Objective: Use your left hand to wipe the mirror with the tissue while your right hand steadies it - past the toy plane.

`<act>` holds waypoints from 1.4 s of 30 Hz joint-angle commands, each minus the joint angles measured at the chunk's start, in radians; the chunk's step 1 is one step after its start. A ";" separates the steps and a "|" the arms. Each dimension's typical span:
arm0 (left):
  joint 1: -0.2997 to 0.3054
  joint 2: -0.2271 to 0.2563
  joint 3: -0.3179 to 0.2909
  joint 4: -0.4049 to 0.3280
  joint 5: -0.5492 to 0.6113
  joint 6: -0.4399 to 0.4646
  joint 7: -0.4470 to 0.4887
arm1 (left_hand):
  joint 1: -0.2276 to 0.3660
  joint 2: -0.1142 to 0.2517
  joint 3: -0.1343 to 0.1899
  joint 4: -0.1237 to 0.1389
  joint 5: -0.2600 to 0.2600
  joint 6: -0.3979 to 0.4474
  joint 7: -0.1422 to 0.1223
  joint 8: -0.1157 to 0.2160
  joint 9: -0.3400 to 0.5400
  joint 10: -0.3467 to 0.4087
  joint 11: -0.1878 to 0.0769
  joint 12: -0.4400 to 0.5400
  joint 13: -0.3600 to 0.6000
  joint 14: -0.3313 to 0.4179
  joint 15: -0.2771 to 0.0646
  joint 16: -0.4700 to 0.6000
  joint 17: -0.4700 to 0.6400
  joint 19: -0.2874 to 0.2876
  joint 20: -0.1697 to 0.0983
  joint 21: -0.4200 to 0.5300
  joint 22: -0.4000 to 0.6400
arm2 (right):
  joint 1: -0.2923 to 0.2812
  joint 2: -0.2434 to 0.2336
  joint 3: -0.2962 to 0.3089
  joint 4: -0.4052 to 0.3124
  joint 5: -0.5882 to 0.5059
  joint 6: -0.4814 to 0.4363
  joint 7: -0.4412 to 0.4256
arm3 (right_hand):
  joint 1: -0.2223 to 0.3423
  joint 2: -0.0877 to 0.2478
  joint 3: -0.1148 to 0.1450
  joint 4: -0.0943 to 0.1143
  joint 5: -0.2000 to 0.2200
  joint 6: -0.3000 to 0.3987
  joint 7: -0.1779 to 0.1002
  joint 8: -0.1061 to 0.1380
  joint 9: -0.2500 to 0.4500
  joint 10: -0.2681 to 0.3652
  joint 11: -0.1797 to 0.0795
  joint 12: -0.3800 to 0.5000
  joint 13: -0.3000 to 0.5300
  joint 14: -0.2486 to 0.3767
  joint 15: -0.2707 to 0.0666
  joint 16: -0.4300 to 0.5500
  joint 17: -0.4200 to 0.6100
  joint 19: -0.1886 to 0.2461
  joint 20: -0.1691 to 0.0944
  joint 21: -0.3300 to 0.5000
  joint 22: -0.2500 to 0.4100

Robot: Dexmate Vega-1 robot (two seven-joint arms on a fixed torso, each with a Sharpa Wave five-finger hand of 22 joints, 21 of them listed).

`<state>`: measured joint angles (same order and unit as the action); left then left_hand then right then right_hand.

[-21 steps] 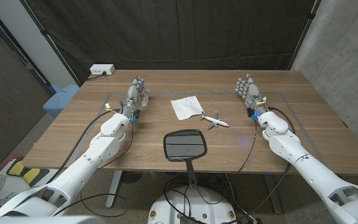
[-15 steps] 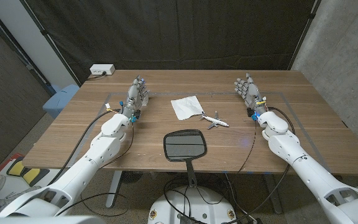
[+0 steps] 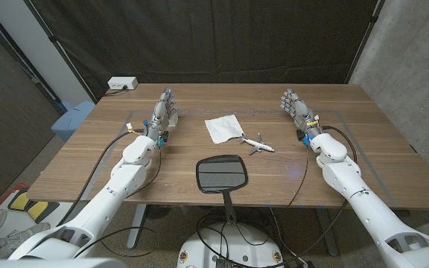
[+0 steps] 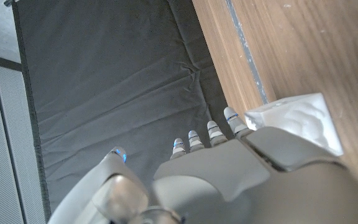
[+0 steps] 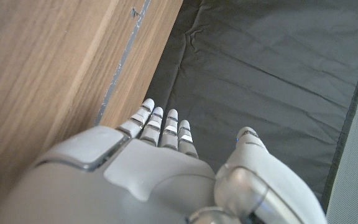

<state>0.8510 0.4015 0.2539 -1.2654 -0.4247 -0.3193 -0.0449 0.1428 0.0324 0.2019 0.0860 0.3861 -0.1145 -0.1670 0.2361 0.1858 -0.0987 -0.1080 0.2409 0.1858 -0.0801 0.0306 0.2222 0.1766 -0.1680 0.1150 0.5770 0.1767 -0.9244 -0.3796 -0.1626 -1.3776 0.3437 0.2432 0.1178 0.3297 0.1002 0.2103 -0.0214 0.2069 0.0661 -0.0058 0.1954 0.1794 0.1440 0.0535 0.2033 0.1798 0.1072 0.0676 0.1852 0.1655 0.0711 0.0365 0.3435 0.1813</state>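
Observation:
A black-framed hand mirror [image 3: 221,174] lies face up near the table's front edge, its handle pointing toward me. Behind it sits a small white toy plane [image 3: 256,144], and a white tissue [image 3: 222,127] lies just behind and left of the plane. My left hand [image 3: 163,114] stands at the back left, fingers [image 4: 214,132] straight and apart, holding nothing; the tissue is well to its right. My right hand [image 3: 297,109] stands at the back right with its fingers [image 5: 164,129] extended, also holding nothing, off to the right of the plane.
A white power box [image 3: 122,84] sits at the table's back left corner. A black curtain [image 3: 199,37] hangs behind the wooden table [image 3: 88,164]. Cables trail along both forearms. A blue object [image 3: 71,119] stands beside the table's left edge.
Both hands have shifted slightly; the right hand drifted a little toward the left. The mirror, plane and tissue have not moved.

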 commanded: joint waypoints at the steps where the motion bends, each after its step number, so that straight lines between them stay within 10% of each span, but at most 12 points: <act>1: -0.037 0.016 0.008 -0.011 0.195 0.038 0.021 | 0.064 -0.002 0.014 -0.039 -0.010 0.032 -0.004 0.008 0.001 0.040 -0.007 0.013 0.003 0.013 -0.002 -0.008 0.003 0.013 0.002 -0.008 0.004 | -0.080 -0.029 0.025 -0.123 -0.178 -0.013 -0.051 | 0.022 0.000 0.005 -0.015 -0.006 0.006 -0.011 0.004 0.004 0.012 0.005 0.008 0.005 0.026 0.004 0.008 0.005 0.012 0.011 -0.005 0.004; 13: -0.094 0.066 0.060 -0.041 0.388 0.100 -0.012 | 0.197 0.007 0.048 -0.117 -0.045 0.103 0.025 0.018 0.003 0.098 -0.006 0.012 0.005 0.076 -0.015 -0.001 0.006 0.039 0.004 -0.024 0.007 | -0.181 -0.114 0.008 -0.310 -0.315 -0.079 -0.109 | 0.034 -0.001 0.008 -0.027 -0.012 0.013 -0.012 0.004 0.005 0.031 0.006 0.014 0.005 0.046 0.004 0.009 0.005 0.019 0.014 -0.007 0.006; 42: -0.219 0.154 0.156 -0.100 0.839 0.039 -0.132 | 0.300 -0.039 0.040 -0.186 -0.094 0.205 0.026 0.029 0.005 0.181 -0.022 0.010 0.008 0.142 -0.057 0.003 0.020 0.069 -0.017 -0.040 0.014 | -0.500 -0.282 -0.023 -0.798 -0.674 -0.370 -0.268 | 0.045 -0.005 0.009 -0.043 -0.019 -0.018 -0.008 -0.007 0.006 0.012 -0.003 0.004 0.005 0.031 -0.005 -0.006 0.006 0.018 0.010 -0.016 0.009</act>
<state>0.6684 0.5334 0.3868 -1.3593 0.2741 -0.2240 -0.1434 0.4279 -0.0032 0.2397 -0.0924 0.2978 0.0791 -0.1371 0.2593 0.1887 0.0667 -0.1231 0.2442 0.1886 0.0592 -0.0231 0.2242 0.1934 -0.0982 0.0947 0.5397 0.1888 -1.3180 -0.6150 -0.1617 -2.0170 -0.1948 -0.0097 -0.0950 0.3662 0.0978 0.2195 -0.0581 0.1884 0.0540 -0.0152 0.1955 0.1841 0.1651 0.0532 0.2113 0.1843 0.1416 0.0642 0.1810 0.1702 0.0850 0.0500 0.3293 0.1888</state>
